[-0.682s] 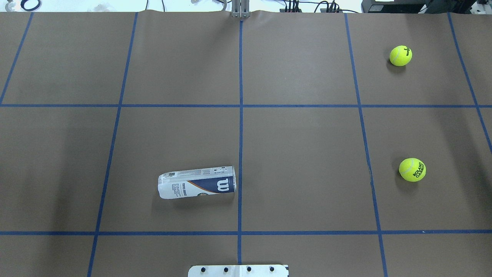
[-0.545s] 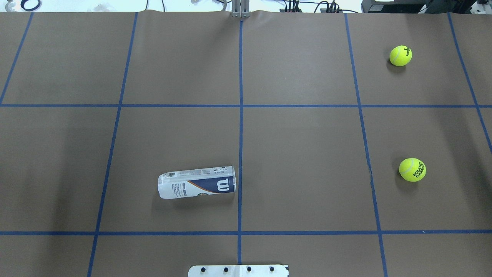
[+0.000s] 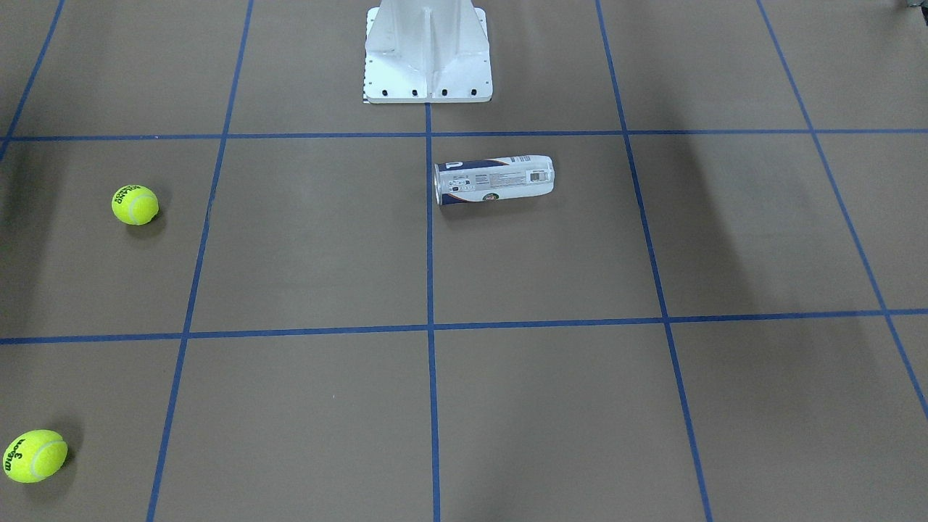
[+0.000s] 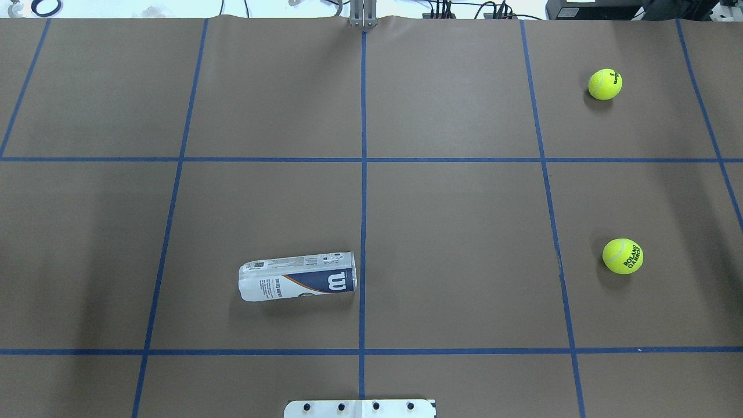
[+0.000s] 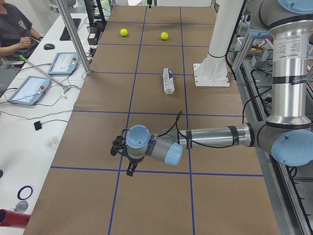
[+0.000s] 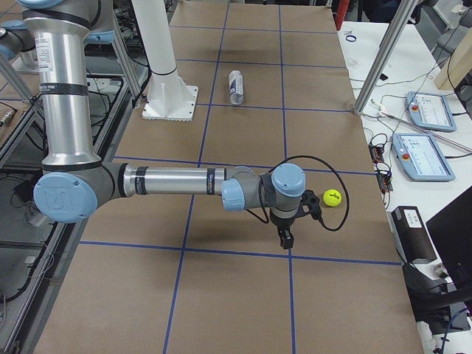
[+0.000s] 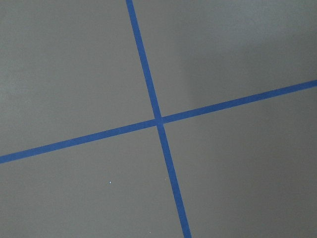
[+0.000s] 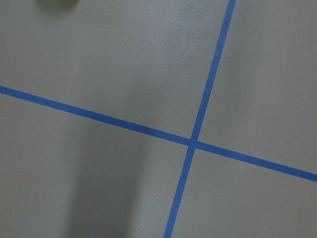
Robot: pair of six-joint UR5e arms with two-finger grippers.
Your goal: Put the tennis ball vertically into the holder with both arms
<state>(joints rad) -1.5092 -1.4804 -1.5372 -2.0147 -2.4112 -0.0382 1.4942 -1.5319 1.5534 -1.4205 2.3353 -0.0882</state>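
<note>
Hanging over a crossing of blue tape lines [image 7: 158,121], the left end effector [image 5: 131,169] points down at the tabletop [image 5: 98,122], with open brown surface on every side of it. Only the distant side view shows it, so I cannot tell how far its jaws stand apart, though they hold nothing. The right end effector [image 6: 284,237] hangs the same way over another tape crossing, and its opening is just as impossible to judge. Near it, toward the operators' edge of the tabletop, sits a tennis ball [image 6: 332,198]. A second ball [image 4: 623,256] is hidden from the right side view. Well apart from both end effectors and between them, the holder [image 4: 297,283] lies on its side just beside the centre tape line, near the white pedestal [image 3: 428,58].
</note>
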